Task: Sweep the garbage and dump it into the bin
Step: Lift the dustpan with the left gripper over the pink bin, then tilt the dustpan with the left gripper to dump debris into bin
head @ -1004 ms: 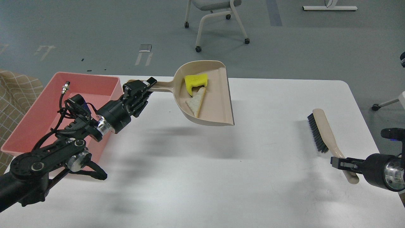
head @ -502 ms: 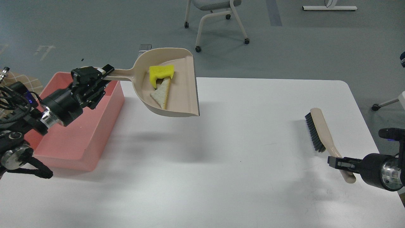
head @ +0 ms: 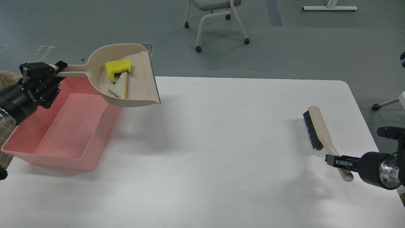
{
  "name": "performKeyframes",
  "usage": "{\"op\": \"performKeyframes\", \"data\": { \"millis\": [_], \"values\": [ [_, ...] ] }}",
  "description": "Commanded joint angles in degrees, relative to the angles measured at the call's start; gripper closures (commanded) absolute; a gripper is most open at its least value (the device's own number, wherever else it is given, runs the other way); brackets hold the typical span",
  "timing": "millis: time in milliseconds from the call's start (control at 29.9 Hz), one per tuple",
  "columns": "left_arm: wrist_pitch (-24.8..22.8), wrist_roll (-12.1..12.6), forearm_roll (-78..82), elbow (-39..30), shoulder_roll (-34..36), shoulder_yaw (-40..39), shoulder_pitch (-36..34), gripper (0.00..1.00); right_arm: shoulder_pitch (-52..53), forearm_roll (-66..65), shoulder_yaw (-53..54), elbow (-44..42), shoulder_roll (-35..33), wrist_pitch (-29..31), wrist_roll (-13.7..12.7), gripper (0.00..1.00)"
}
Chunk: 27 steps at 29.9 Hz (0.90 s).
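Now, left gripper (head: 47, 71): clamped on the dustpan (head: 133, 88) handle.
Right gripper (head: 335, 160): pinches the brush (head: 318, 128).
Risk: tipping early drops sponge (head: 117, 67) and bread (head: 120, 88) outside the bin (head: 57, 139).

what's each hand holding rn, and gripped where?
Left hand: beige plastic dustpan, by its handle end. Right hand: beige black-bristled brush, by its handle.

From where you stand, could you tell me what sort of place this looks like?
Probably an office or lab test area, not a home: a plain white table stands on a grey floor marked with tape, and a wheeled office chair stands behind it.
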Motion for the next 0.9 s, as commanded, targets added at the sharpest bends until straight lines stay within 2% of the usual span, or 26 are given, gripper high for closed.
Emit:
{"op": "performKeyframes", "data": {
  "millis": [0, 100, 134, 201, 402, 669, 870],
  "values": [
    [-2.89, 0.00, -0.46, 3.26, 2.35, 0.02, 0.71, 0.81, 0.00, 0.00, 0.27, -0.10, -0.08, 0.00, 0.00, 1.00],
    [-7.37, 0.00, -0.46, 8.62, 3.15, 0.02, 0.80, 0.81, 0.00, 0.00, 0.36, -0.10, -0.08, 0.00, 0.00, 1.00],
    [-7.39, 0.00, -0.46, 8.64, 3.15, 0.02, 0.80, 0.81, 0.00, 0.00, 0.36, -0.10, -0.08, 0.00, 0.00, 1.00],
    [-11.50, 0.00, -0.46, 12.67, 4.03, -0.06, 0.71, 0.81, 0.00, 0.00, 0.36, -0.19, 0.01, 0.00, 0.00, 1.00],
    [-17.48, 0.00, -0.81, 17.77, 6.05, -0.06, 0.71, 0.81, 0.00, 0.00, 0.36, -0.19, 0.36, 0.00, 0.00, 1.00],
    [-17.54, 0.00, 1.81, 24.98, 8.42, 0.81, 0.71, 0.80, 0.00, 0.00, 0.71, -0.19, 0.53, 0.00, 0.00, 1.00],
    [-17.54, 0.00, 9.10, 25.69, 12.11, 0.02, -0.69, 0.80, 0.00, -0.09, 0.62, -0.19, 1.58, 0.00, 0.00, 1.00]
  ]
}}
